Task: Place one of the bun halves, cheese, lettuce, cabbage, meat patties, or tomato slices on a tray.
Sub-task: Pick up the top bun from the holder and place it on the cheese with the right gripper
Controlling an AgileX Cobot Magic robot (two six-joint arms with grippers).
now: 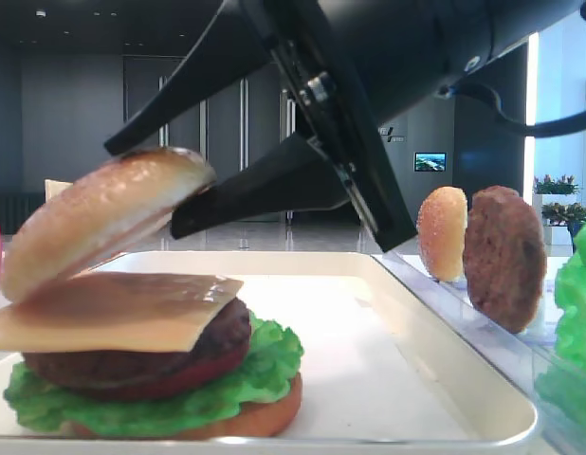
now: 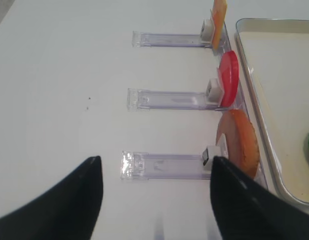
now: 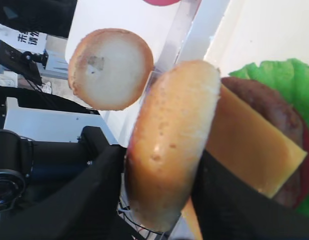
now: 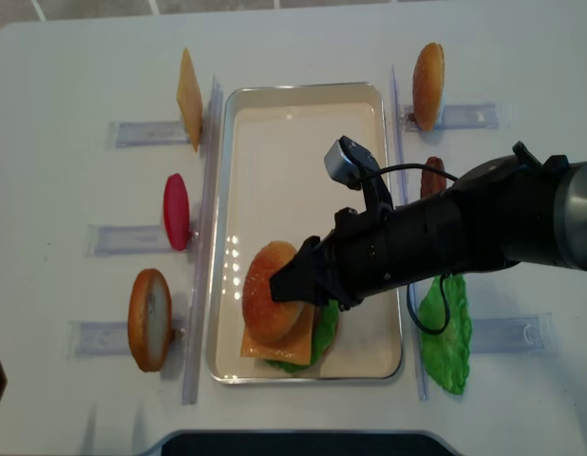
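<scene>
Above the white tray [image 4: 274, 114], a domed top bun half [image 1: 99, 216] sits tilted between the two black fingers of the right gripper [image 4: 295, 278], its lower edge touching the cheese slice [image 1: 113, 311] that caps a half-built burger. The jaws stand partly apart with the bun between them; whether they grip it or merely bracket it cannot be told. Beneath the cheese lie a dark meat patty [image 1: 179, 355], a red tomato slice [image 1: 203, 372], ruffled green lettuce [image 1: 265, 365] and a flat bottom bun [image 1: 265, 412], all stacked at the near end of the tray.

Clear plastic racks [image 4: 208, 228] flank the tray. On the left side stand a spare cheese slice [image 4: 189, 98], a tomato slice [image 4: 177, 211] and another bun half [image 4: 149, 318]; on the right, a bun half [image 4: 427, 85], a second patty [image 4: 432, 177] largely hidden behind the arm, and a loose lettuce leaf [image 4: 445, 337].

The left gripper [image 2: 154, 200] hangs well away over the bare white table [image 2: 59, 75], near the left-hand racks, its black fingers spread wide and holding nothing.

Chinese characters show on a sign at the upper left of the right wrist view, too small to read; no other legible writing or brand appears.
</scene>
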